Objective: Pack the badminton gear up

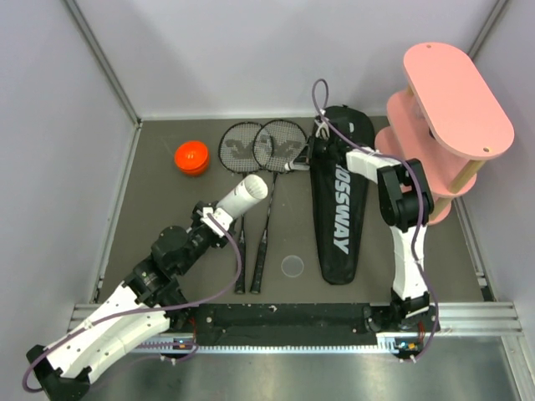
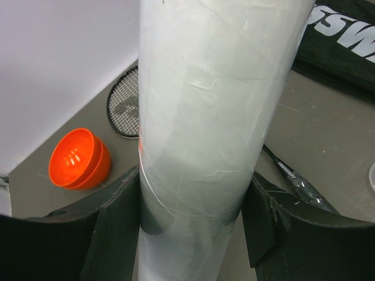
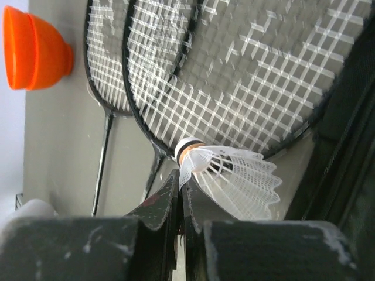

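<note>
My left gripper is shut on the long white tube, one black finger on each side. In the top view the tube slants up over the racket shafts. Two stacked orange bowls lie apart at the back left. Two black rackets lie side by side. My right gripper is shut on the skirt edge of a white shuttlecock that rests on the near racket head. The black CROSSWAY bag lies to the right of the rackets.
A pink tiered shelf stands at the back right, close behind my right arm. A small clear round disc lies on the mat between the racket handles and the bag. Grey walls close in on the left and the back.
</note>
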`<state>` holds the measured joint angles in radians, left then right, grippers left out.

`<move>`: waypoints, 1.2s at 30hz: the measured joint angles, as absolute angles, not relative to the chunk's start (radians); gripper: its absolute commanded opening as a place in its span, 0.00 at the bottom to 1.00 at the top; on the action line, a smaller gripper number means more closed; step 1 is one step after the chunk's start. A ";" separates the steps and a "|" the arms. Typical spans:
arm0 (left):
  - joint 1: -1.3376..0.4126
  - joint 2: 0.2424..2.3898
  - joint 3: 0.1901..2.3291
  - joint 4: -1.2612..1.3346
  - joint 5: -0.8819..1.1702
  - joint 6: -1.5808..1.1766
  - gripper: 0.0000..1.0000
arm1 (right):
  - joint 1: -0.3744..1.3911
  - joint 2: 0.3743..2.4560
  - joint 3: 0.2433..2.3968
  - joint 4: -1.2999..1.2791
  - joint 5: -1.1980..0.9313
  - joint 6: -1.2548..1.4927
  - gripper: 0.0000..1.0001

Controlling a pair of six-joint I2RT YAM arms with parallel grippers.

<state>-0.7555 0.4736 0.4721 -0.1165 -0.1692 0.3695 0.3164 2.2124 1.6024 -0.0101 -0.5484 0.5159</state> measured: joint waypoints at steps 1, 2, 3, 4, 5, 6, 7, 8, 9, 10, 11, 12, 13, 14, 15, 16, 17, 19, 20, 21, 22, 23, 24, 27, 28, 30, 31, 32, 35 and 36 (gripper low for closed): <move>-0.756 0.477 0.472 -0.114 -0.169 0.369 0.00 | 0.319 2.201 1.581 -0.007 -0.542 0.517 0.00; -0.756 0.482 0.472 -0.113 -0.169 0.369 0.00 | 0.320 2.179 1.554 -0.011 -0.535 0.516 0.00; -0.756 0.488 0.472 -0.114 -0.168 0.369 0.00 | 0.323 2.151 1.522 -0.017 -0.529 0.512 0.00; -0.756 0.489 0.472 -0.114 -0.168 0.369 0.00 | 0.324 2.114 1.484 -0.021 -0.523 0.507 0.00; -0.756 0.490 0.472 -0.115 -0.168 0.369 0.00 | 0.325 2.069 1.440 -0.024 -0.519 0.500 0.00; -0.756 0.490 0.472 -0.116 -0.168 0.369 0.00 | 0.327 2.027 1.405 -0.030 -0.517 0.496 0.00; -0.756 0.488 0.472 -0.116 -0.168 0.369 0.00 | 0.330 1.966 1.352 -0.028 -0.513 0.491 0.00; -0.756 0.486 0.472 -0.116 -0.169 0.369 0.00 | 0.334 1.896 1.295 -0.031 -0.509 0.488 0.00; -0.756 0.484 0.472 -0.116 -0.169 0.369 0.00 | 0.339 1.820 1.243 -0.036 -0.506 0.482 0.00; -0.756 0.480 0.472 -0.117 -0.169 0.369 0.00 | 0.344 1.758 1.202 -0.036 -0.506 0.480 0.00; -0.756 0.479 0.472 -0.117 -0.169 0.369 0.00 | 0.352 1.682 1.156 -0.032 -0.506 0.476 0.00; -0.756 0.479 0.472 -0.118 -0.170 0.369 0.00 | 0.363 1.608 1.118 -0.031 -0.508 0.472 0.00; -0.756 0.477 0.472 -0.119 -0.172 0.368 0.00 | 0.378 1.541 1.087 -0.028 -0.508 0.469 0.00; -0.756 0.477 0.472 -0.121 -0.173 0.366 0.00 | 0.395 1.478 1.059 -0.025 -0.509 0.465 0.00; -0.756 0.477 0.472 -0.121 -0.173 0.364 0.00 | 0.415 1.419 1.037 -0.024 -0.514 0.463 0.00; -0.756 0.478 0.472 -0.121 -0.171 0.361 0.00 | 0.439 1.364 1.018 -0.021 -0.516 0.462 0.00; -0.756 0.478 0.472 -0.123 -0.168 0.360 0.00 | 0.462 1.312 1.000 -0.017 -0.519 0.462 0.00; -0.756 0.478 0.472 -0.127 -0.165 0.356 0.00 | 0.509 1.218 0.982 -0.016 -0.519 0.461 0.00; -0.756 0.480 0.472 -0.127 -0.164 0.356 0.00 | 0.532 1.177 0.982 -0.017 -0.519 0.459 0.00; -0.756 0.482 0.472 -0.127 -0.163 0.357 0.00 | 0.552 1.146 0.983 -0.017 -0.517 0.455 0.00; -0.756 0.487 0.472 -0.127 -0.162 0.358 0.00 | 0.573 1.113 0.987 -0.022 -0.515 0.452 0.00; -0.756 0.492 0.472 -0.126 -0.160 0.359 0.00 | 0.596 1.085 0.998 -0.035 -0.514 0.445 0.00; -0.756 0.497 0.472 -0.125 -0.158 0.361 0.00 | 0.620 1.066 1.013 -0.049 -0.508 0.436 0.00; -0.756 0.517 0.472 -0.122 -0.152 0.370 0.00 | 0.691 1.040 1.072 -0.101 -0.472 0.396 0.00; -0.756 0.522 0.472 -0.121 -0.150 0.372 0.00 | 0.712 1.040 1.097 -0.125 -0.459 0.379 0.00; -0.756 0.530 0.472 -0.120 -0.147 0.377 0.00 | 0.740 1.052 1.147 -0.170 -0.441 0.350 0.00; -0.756 0.533 0.472 -0.120 -0.146 0.379 0.00 | 0.751 1.063 1.171 -0.192 -0.434 0.339 0.00; -0.756 0.533 0.472 -0.120 -0.146 0.381 0.00 | 0.756 1.074 1.190 -0.206 -0.427 0.331 0.00; -0.756 0.533 0.472 -0.120 -0.142 0.385 0.00 | 0.778 1.120 1.234 -0.250 -0.386 0.310 0.00; -0.756 0.533 0.472 -0.120 -0.141 0.385 0.00 | 0.786 1.126 1.234 -0.256 -0.382 0.307 0.00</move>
<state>-0.7555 0.5331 0.4725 -0.1204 -0.1413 0.3851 0.7860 1.1263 1.2343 -0.2558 -0.3817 0.3065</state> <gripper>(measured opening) 0.648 0.007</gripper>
